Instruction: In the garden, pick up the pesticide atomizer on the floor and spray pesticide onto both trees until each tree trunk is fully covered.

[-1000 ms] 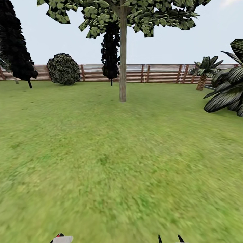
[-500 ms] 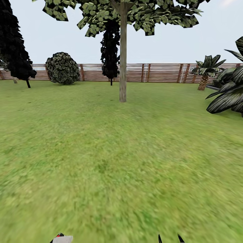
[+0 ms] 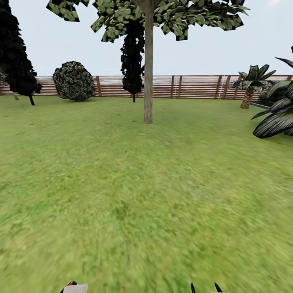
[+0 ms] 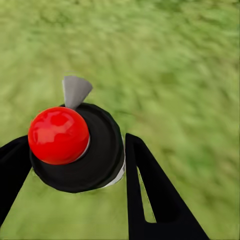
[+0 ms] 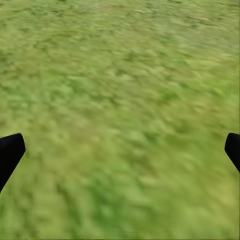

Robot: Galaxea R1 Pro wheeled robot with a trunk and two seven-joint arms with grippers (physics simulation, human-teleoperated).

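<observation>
Left pincer (image 4: 75, 165) clamps the pesticide atomizer (image 4: 80, 147) round its dark, probably light and stiff body below the red top, right pincer (image 5: 120, 150) wide and empty, tree trunk (image 3: 148, 69) far ahead.
</observation>
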